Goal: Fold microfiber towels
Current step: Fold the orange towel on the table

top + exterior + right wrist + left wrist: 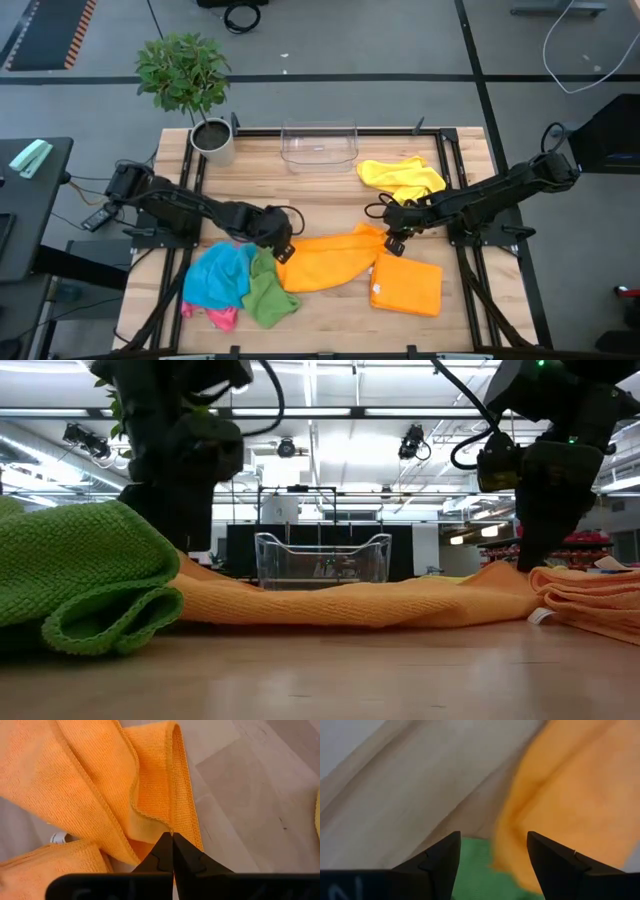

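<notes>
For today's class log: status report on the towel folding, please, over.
Left gripper open over the loose orange towel's end by the green towel. Right gripper shut on the orange towel's other end. One folded orange towel beside. Nothing in the way.

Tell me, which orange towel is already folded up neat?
The square orange microfiber towel at the table's front right. The other orange microfiber towel lies stretched and rumpled between both grippers.

No readable text, label, brand, number or sign appears in any view. A pale mark at the lower left of the left wrist view, on the dark gripper body, is cut off and cannot be read.
</notes>
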### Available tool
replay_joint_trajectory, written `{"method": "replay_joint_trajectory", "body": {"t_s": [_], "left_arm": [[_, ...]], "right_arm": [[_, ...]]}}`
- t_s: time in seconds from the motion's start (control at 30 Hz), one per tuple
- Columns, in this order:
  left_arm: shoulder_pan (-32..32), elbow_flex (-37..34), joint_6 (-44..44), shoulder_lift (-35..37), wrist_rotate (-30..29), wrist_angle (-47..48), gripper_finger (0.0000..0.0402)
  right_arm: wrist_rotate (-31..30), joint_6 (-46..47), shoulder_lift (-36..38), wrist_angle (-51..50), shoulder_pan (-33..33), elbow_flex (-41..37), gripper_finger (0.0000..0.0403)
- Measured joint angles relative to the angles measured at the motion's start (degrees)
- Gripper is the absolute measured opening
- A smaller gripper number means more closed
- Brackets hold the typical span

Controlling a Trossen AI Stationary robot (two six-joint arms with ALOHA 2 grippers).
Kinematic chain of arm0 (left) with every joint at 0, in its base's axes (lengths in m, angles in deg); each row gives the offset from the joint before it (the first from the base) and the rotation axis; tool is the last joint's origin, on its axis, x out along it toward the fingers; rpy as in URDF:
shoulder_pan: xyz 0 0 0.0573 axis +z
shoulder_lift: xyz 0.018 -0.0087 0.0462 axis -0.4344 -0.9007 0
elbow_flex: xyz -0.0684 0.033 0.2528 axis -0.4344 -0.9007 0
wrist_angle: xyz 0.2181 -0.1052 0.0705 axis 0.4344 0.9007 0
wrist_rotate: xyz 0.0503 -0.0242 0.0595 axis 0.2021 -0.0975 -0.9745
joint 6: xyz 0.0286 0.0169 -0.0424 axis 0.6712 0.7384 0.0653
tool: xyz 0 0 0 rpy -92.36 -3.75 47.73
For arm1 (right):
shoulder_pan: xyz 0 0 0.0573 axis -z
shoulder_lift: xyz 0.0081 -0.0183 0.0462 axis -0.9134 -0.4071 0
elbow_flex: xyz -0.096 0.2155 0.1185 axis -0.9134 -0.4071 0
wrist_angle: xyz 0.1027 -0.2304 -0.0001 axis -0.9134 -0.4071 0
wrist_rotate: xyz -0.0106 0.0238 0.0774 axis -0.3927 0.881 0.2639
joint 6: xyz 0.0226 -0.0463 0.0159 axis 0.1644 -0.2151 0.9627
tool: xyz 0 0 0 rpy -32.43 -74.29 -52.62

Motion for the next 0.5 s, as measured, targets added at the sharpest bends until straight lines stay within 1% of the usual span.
{"method": "replay_joint_trajectory", "body": {"t_s": [0.13, 0.33, 0.5], "left_arm": [[2.42, 0.0, 0.64, 0.0, 4.73, 0.14, 0.0234], [3.27, 0.02, 1.55, -0.55, 10.23, 0.51, 0.0231], [2.57, -0.02, 2.16, -1.31, 10.79, 0.96, 0.0221]], "right_arm": [[-0.01, 0.2, 0.0, 0.0, 0.0, 0.0, 0.0002], [-0.02, 0.72, 0.0, 0.01, 0.0, 0.0, 0.0002], [-0.24, 0.81, 0.0, 0.07, 0.0, 0.0, 0.0002]]}}
